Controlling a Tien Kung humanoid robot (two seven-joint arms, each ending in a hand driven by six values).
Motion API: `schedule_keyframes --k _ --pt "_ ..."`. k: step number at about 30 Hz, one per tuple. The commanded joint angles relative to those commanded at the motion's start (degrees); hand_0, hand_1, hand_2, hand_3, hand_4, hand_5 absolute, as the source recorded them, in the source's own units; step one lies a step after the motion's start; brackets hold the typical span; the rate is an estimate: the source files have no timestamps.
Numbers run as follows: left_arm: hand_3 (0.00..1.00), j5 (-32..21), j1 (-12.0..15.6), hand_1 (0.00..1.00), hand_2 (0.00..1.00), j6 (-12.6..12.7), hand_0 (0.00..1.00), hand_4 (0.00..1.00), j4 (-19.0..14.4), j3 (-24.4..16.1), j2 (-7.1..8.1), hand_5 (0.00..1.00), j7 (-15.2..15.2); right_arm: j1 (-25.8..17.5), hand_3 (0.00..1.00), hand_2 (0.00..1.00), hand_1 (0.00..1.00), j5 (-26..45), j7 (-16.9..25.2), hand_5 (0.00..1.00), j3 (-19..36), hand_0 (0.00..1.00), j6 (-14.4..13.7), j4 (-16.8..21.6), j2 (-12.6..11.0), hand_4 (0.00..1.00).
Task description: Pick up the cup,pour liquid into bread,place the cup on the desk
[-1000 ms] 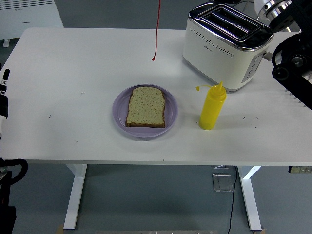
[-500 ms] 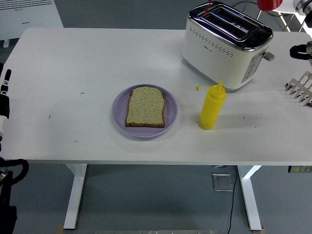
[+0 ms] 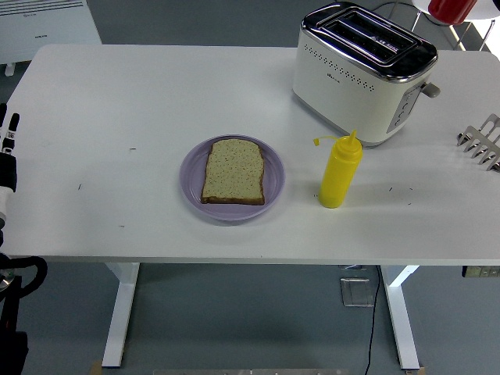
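Observation:
A yellow squeeze bottle (image 3: 341, 170) with its cap flipped off stands upright on the white table (image 3: 141, 101), just right of the plate. A red cup shows at the top right. A slice of brown bread (image 3: 233, 171) lies flat on a purple plate (image 3: 192, 176) at the table's middle front. Nothing touches the bottle or the bread. Part of my left arm (image 3: 5, 160) rests at the picture's left edge, far from both. My right arm is out of the picture.
A white and chrome toaster (image 3: 363, 70) stands at the back right, close behind the bottle. A metal rack (image 3: 480, 141) pokes in at the right edge. My right gripper holds the red cup in the air at the upper right.
My right arm, at the upper right a second ago, has drawn out of view. The hanging red cord above the table is gone. Bottle, bread and plate have not moved.

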Motion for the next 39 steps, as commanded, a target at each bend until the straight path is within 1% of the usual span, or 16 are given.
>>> schedule_keyframes --k 4,9,13,17,20,23,27,28,30,31,32,34,39 --pt "0.784 0.01 0.0 0.782 0.813 -0.01 0.805 0.478 0.02 0.03 -0.03 0.998 0.0 -3.13 0.521 0.409 0.298 -2.21 3.56 0.031 0.43 0.284 1.17 0.12 -0.62 0.303" --pt "0.783 -0.01 -0.04 0.781 0.813 -0.02 0.805 0.478 0.17 -0.04 -0.09 0.998 0.0 -6.9 0.521 0.409 0.299 -7.25 8.44 0.033 0.88 0.29 0.88 0.28 -0.93 0.303" --pt "0.783 0.01 -0.04 0.781 0.813 0.0 0.805 0.478 0.17 -0.16 -0.13 0.998 0.0 -10.33 0.521 0.409 0.299 -12.51 12.12 0.033 0.99 0.29 -0.61 -0.18 -1.03 0.303" --pt "0.783 0.02 -0.07 0.781 0.812 0.01 0.805 0.478 0.15 -0.23 -0.1 0.998 -0.01 -13.15 0.521 0.409 0.304 -17.09 14.51 0.031 0.93 0.298 -2.19 -0.86 -1.04 0.308" --pt "0.783 0.02 -0.14 0.781 0.811 0.0 0.805 0.477 0.16 -0.16 -0.11 0.998 0.0 -14.58 0.52 0.409 0.311 -18.61 15.82 0.033 0.81 0.307 -3.07 -1.28 -0.97 0.314" --pt "0.783 0.01 -0.21 0.781 0.811 0.0 0.805 0.477 0.19 -0.1 -0.13 0.998 0.0 -16.5 0.52 0.409 0.311 -20.74 18.36 0.033 0.23 0.307 -4.47 -2.1 -0.74 0.314" --pt "0.783 0.02 -0.26 0.781 0.81 0.0 0.805 0.477 0.2 -0.04 -0.14 0.998 -0.01 -18.52 0.518 0.408 0.32 -21.7 21.93 0.043 -0.48 0.325 -6.76 -3.28 -0.17 0.327" --pt "0.783 0.02 -0.26 0.781 0.81 0.0 0.805 0.477 0.2 -0.04 -0.14 0.998 -0.01 -18.64 0.518 0.408 0.32 -21.76 22.22 0.043 -0.52 0.325 -6.93 -3.35 -0.13 0.327" --pt "0.783 0.02 -0.26 0.781 0.81 0.0 0.805 0.477 0.21 0.01 -0.13 0.998 -0.01 -20.2 0.518 0.408 0.32 -20.65 25.08 0.043 -0.97 0.325 -8.47 -4.09 0.43 0.327" --pt "0.783 0.03 -0.26 0.781 0.81 0.0 0.805 0.477 0.21 0.02 -0.12 0.998 -0.01 -20.58 0.518 0.408 0.32 -20.37 26.17 0.043 -1.06 0.325 -8.79 -4.26 0.57 0.327" --pt "0.782 0.04 -0.26 0.781 0.811 -0.01 0.804 0.477 0.22 0.04 -0.13 0.998 -0.01 -21.31 0.516 0.409 0.338 -19.95 27.58 0.044 -1.1 0.356 -9.48 -4.7 0.97 0.325" --pt "0.782 0.04 -0.26 0.781 0.811 0.0 0.804 0.477 0.24 0.1 -0.12 0.998 0.0 -22.3 0.516 0.409 0.338 -19.17 29.76 0.044 -1.15 0.356 -10.37 -5.37 1.54 0.325" --pt "0.78 0.06 -0.23 0.781 0.81 0.01 0.804 0.477 0.25 0.14 -0.13 0.998 -0.03 -24.34 0.516 0.411 0.349 -18.17 33.68 0.051 -2.0 0.366 -11.85 -7.38 2.74 0.319"
